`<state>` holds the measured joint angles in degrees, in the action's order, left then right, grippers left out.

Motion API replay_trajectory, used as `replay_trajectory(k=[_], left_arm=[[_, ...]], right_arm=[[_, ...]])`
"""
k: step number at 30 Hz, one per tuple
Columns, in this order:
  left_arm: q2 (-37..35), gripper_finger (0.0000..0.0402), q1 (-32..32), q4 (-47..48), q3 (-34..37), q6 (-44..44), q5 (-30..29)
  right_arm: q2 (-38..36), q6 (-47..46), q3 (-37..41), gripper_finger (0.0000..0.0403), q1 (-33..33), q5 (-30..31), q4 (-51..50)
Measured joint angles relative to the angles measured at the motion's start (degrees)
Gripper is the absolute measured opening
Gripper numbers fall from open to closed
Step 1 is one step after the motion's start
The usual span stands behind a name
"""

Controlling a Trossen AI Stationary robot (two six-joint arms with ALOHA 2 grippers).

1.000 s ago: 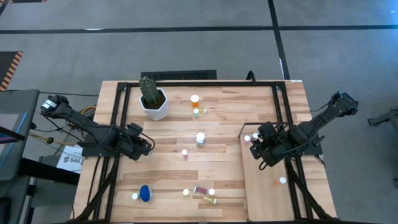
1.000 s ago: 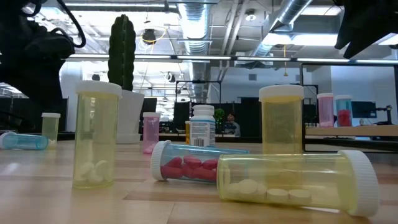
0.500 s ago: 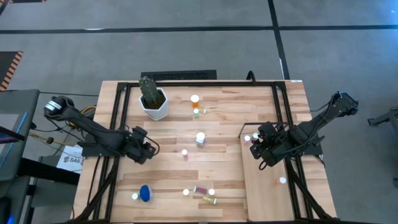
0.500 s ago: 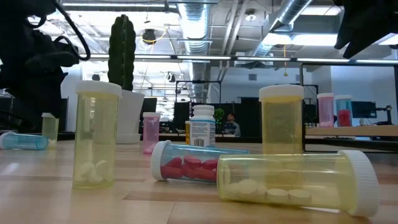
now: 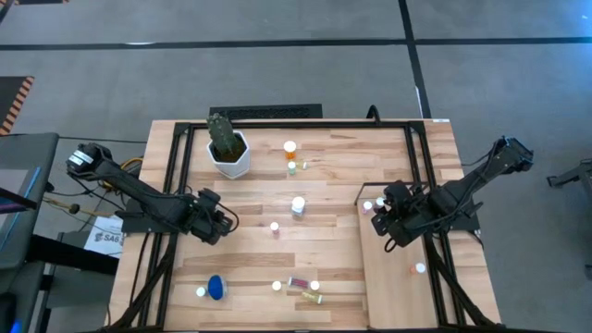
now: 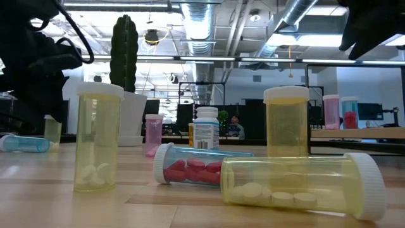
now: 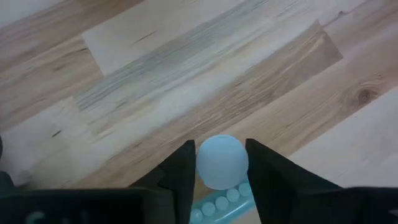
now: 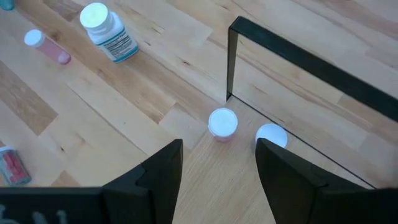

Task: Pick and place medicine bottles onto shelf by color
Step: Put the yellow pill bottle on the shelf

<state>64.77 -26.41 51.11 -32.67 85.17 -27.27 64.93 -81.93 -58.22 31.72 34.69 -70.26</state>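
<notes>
Gripping yellow bottle, left gripper (open planks ahead)

Left wrist view: bottle between the fingers is getting hidden under its cap, only white cap showing, the strip of teal body is another bottle. High view: bottles on the shelf are reading as tiny white dots, colours not resolving
</notes>
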Motion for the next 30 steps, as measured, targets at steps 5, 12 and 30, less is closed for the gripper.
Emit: replay_trajectory(k=[5, 12, 30], left_arm=[[0.0, 0.0082, 0.0, -1.2, -0.2, -0.6, -0.5], [0.0, 0.0102, 0.7, -0.8, -5.9, -7.3, -4.7], [0.1, 0.0096, 4.1, -15.6, -25.7, -47.2, -1.7]], right_arm=[[0.0, 2.0, -1.0, 0.0225, -1.8, -2.0, -0.6], [0.0, 10.2, -7.7, 0.0225, -3.9, -1.8, 1.9], [16.5, 51.7, -8.7, 0.0225, -11.7, -1.2, 48.4]])
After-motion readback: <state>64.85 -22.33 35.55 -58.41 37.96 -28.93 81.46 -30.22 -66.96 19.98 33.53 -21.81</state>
